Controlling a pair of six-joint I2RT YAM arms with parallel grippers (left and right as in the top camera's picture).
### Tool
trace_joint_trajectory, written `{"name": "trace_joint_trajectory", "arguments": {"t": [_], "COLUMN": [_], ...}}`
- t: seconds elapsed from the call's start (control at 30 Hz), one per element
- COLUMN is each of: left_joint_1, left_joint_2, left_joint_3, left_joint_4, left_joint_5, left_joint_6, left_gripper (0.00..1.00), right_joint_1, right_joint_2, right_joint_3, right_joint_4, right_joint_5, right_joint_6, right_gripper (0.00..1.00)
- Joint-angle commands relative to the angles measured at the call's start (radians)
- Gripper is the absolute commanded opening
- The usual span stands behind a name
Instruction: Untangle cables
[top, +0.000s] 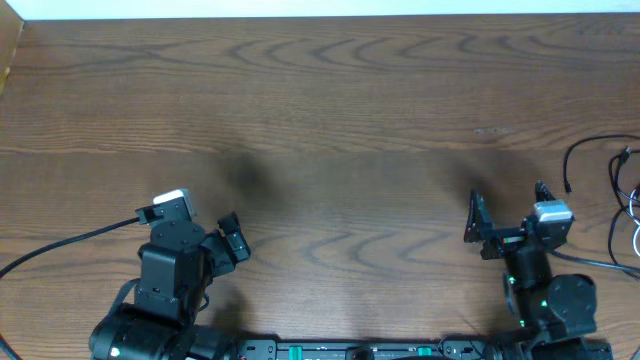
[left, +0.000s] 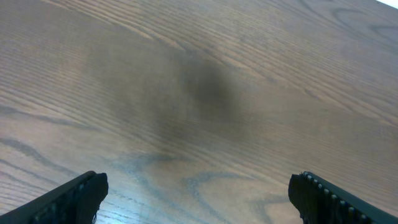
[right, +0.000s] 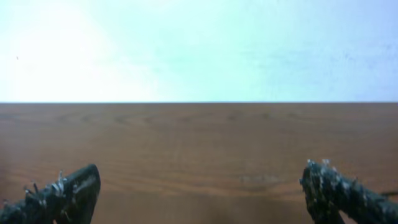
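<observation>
Left gripper (left: 199, 202) and right gripper (top: 510, 210): we are seeing both splayed, holding nothing | cables (top: 585, 145): lying far right on the table (top: 320, 100), beyond the right gripper, partly out of frame | risk: we are judging that a one-sided pull could tighten the knots.

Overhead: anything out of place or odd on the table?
Only the cables: they lie at the far right of the table, partly cut off by the frame, off to the side of the right gripper rather than between the arms. The left gripper and right gripper are open, holding nothing.
</observation>
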Motion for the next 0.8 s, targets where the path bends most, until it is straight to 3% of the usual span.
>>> {"name": "trace_joint_trajectory", "arguments": {"t": [0.0, 0.2, 0.53, 0.77], "left_joint_1": [-0.002, -0.002, -0.002, -0.002], "left_joint_2": [-0.003, -0.003, -0.003, -0.003], "left_joint_3": [-0.005, -0.005, -0.005, -0.005], "left_joint_4": [0.0, 0.0, 0.0, 0.0], "left_joint_5": [-0.013, -0.013, -0.013, -0.013], "left_joint_6": [0.014, 0.014, 0.014, 0.014], "left_gripper": [0.98, 0.98, 0.98, 0.98], "right_joint_1": [0.006, -0.036, -0.084, -0.095], "right_joint_2": [-0.069, -0.15, -0.167, -0.166], "right_joint_3": [-0.098, -0.214, -0.218, -0.219], "right_joint_4": [0.062, 0.18, 0.179, 0.013], "right_joint_5": [0.021, 0.016, 0.018, -0.027], "right_joint_6": [-0.006, -0.006, -0.006, -0.007], "right_gripper": [0.99, 0.99, 0.99, 0.99]}}
